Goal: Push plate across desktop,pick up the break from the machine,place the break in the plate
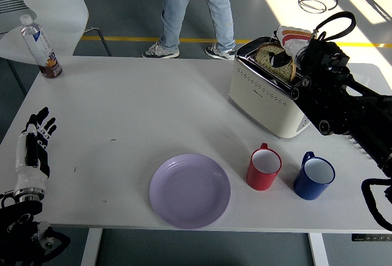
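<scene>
So we're clearly in the middle step here, the bread pickup. The right hand is up at the top of the toaster on the far right of the surface, and its fingers look pinched onto the slice of bread. The slice stands well up out of the slot, tilted a bit, but its bottom edge looks like it's not fully clear of the toaster yet. There may be a second slice down in the other slot, hard to say.

The purple plate sits near the front edge, about centre, empty. It's to the left of the red mug, and the blue mug is further right. Plate looks like it's already where it needs to be, so I'd guess the push is done.

The left hand is just parked at the near left edge, fingers relaxed, holding nothing.

Next move, as I read it: lift the slice straight up until it's free of the slot, then swing it near and left over the plate. Tricky bit is the red mug sitting to the right of that path, so go past it with enough height, and keep the pinch firm.

Random: a bottle stands far left, and a person's legs are past the far edge.
</scene>
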`<state>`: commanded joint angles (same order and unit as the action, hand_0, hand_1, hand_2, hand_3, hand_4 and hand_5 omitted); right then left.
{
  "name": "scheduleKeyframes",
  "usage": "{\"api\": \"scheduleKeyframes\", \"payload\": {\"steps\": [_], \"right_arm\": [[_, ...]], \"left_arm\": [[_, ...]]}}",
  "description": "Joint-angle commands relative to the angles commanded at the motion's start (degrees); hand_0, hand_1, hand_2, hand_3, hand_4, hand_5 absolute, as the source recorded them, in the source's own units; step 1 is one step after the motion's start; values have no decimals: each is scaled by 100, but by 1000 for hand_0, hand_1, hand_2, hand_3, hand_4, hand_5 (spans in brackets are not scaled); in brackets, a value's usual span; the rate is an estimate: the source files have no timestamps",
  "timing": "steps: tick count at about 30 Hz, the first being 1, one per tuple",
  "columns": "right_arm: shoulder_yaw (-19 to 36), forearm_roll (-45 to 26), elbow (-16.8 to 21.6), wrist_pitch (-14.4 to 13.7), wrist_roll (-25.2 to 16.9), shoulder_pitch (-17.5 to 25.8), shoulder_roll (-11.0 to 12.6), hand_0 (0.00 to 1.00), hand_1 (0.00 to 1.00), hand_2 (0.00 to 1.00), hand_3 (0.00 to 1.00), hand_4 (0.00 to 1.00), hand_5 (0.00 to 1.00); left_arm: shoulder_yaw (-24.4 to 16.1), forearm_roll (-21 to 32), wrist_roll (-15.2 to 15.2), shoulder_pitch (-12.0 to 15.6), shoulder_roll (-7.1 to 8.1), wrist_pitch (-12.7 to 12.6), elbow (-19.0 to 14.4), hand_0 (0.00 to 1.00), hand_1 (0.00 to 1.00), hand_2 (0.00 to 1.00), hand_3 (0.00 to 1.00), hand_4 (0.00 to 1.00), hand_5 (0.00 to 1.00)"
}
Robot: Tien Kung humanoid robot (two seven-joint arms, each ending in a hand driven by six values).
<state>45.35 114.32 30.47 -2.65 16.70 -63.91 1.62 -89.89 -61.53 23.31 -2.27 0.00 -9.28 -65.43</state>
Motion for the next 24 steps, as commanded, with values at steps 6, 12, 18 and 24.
{"api": "scheduleKeyframes", "payload": {"steps": [6, 12, 18, 24], "right_arm": [[322, 340, 634, 387, 186, -5, 316, 322, 343, 404, 458, 377, 88], [660, 681, 1531, 427, 283, -34, 790, 304, 327, 394, 450, 361, 97], [828, 463, 2816, 442, 375, 74, 1297, 304, 325, 391, 447, 356, 82], [648, -305, 4148, 671, 465, 237, 1731, 294, 318, 385, 443, 346, 98]], "left_arm": [[-6, -2, 0, -27, 0, 0, -8, 851, 861, 905, 809, 514, 998], [-23, -3, -1, -28, 0, 2, -11, 851, 861, 904, 809, 514, 998], [-40, -6, -2, -15, 0, -2, -10, 851, 861, 905, 809, 515, 998], [-36, -10, 0, 8, 0, -3, -10, 851, 860, 905, 809, 515, 998]]}}
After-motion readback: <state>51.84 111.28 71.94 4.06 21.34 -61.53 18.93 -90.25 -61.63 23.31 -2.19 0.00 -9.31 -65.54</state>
